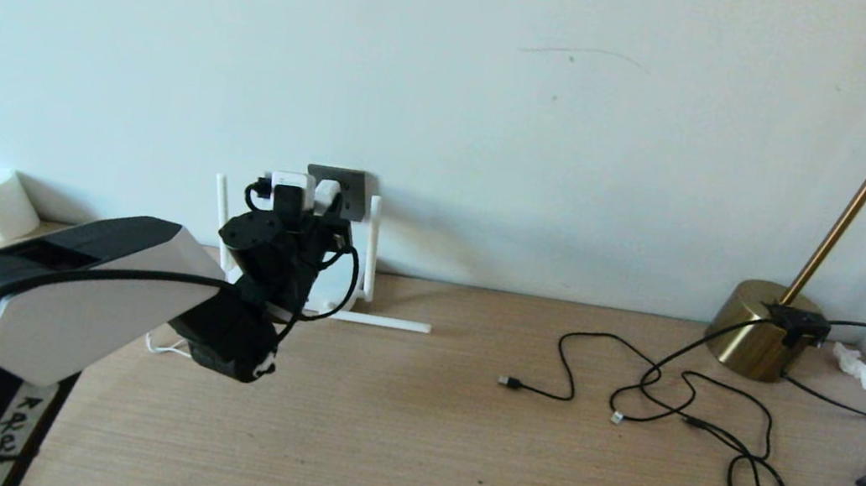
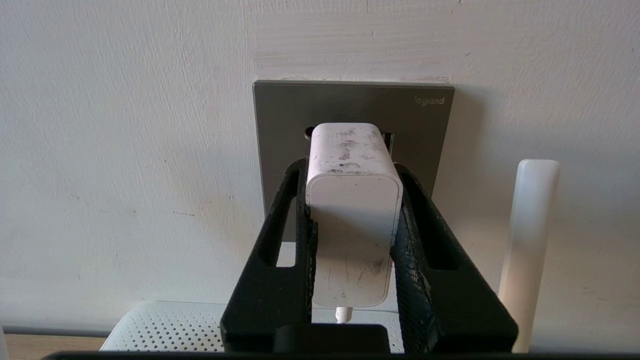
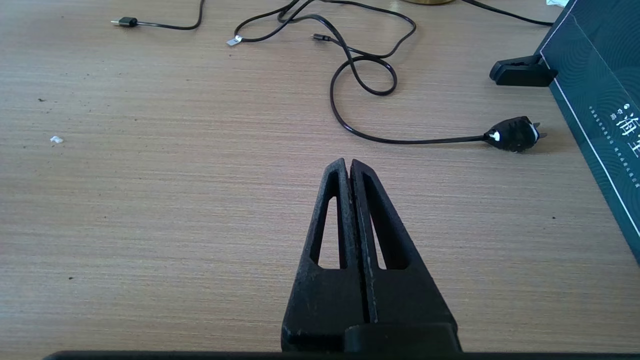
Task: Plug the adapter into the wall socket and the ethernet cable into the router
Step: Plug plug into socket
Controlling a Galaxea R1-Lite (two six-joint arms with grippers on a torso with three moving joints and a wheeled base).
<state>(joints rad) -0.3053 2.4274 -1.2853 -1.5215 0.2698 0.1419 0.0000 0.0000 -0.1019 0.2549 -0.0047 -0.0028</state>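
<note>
Left arm fills the near left of the head view, its left pincer [image 1: 301, 203] raised to the wall socket [image 1: 348, 184] above the router [image 1: 343, 307]; thin black cords [image 1: 682, 397] sprawl over the surface [image 1: 405, 442] to the right. Left wrist: pincer clamped narrow on the adapter [image 2: 352, 200], its nose at the socket plate marked "legrand". Right wrist: right pincer [image 3: 348, 167] closed, empty, above open surface.
</note>
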